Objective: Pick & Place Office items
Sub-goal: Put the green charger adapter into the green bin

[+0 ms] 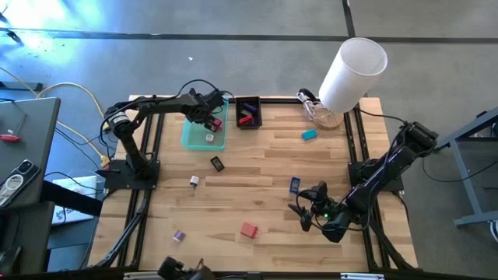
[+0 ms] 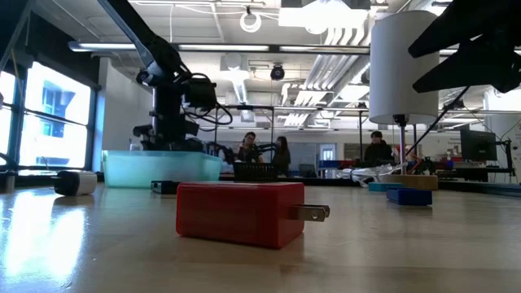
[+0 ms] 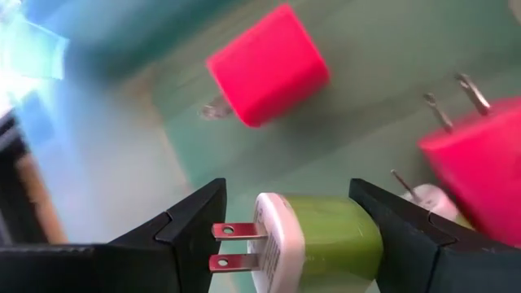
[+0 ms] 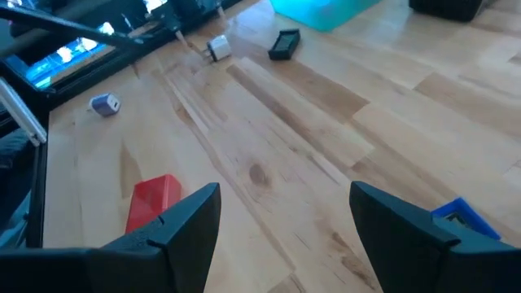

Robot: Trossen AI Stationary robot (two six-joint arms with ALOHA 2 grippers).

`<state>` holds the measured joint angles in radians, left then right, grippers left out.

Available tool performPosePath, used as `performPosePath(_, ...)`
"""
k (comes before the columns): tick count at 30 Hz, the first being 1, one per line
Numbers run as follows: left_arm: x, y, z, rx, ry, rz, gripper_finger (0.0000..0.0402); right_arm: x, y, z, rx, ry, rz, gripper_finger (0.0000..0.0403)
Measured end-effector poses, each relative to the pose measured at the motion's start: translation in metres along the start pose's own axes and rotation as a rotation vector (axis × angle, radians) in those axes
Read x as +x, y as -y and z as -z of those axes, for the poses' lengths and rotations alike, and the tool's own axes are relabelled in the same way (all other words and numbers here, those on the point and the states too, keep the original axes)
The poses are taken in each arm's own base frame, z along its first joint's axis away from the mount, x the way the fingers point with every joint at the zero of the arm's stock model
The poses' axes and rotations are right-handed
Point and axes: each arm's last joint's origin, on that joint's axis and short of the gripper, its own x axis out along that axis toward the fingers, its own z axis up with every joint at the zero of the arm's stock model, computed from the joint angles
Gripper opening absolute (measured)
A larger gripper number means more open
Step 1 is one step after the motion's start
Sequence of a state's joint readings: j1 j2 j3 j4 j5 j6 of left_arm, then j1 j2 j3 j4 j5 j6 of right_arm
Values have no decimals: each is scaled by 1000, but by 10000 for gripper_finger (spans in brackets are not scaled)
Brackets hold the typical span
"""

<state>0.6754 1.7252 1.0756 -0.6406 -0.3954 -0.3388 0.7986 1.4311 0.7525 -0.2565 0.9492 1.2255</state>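
Observation:
The office items are small plug-in chargers and blocks. My left gripper point(image 1: 212, 119) point(image 3: 286, 191) hangs over the teal tray point(image 1: 193, 138), shut on a green charger point(image 3: 330, 236) with a white face. Two pink chargers point(image 3: 269, 65) point(image 3: 480, 175) lie on the tray's floor below it. My right gripper point(image 1: 306, 208) point(image 4: 285, 199) stands open above the table's near right part, with nothing between its fingers. A red charger point(image 4: 153, 203) point(image 1: 249, 229) lies to one side of it and a blue item point(image 4: 460, 213) point(image 1: 295, 185) to the other. My left gripper pinches the green charger lengthwise between its two fingers. One finger point(image 3: 191, 236) meets the tips of the two prongs point(image 3: 232, 230), the other the charger's rear end point(image 3: 370, 236). The fingers slant steeply down from above. The charger hangs level, clear of the tray's floor.
On the bare wood lie a black item point(image 1: 217, 163), a small white one point(image 1: 194, 180), a purple one point(image 1: 179, 235) and a teal one point(image 1: 310, 134). A black tray point(image 1: 248, 111) stands beside the teal tray. A tall white cylinder point(image 1: 354, 70) rises at the far right.

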Motion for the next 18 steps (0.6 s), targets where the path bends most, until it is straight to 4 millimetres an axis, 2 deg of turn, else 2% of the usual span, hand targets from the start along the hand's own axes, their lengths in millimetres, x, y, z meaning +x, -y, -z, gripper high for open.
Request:
performPosePath(3,0,0,2,51,-29,45,241,0,0,0,0,-16,-6,260)
performPosePath(18,1,-2,1,-6,-35,48,241,0,-1,0,8,-7,-8,260)
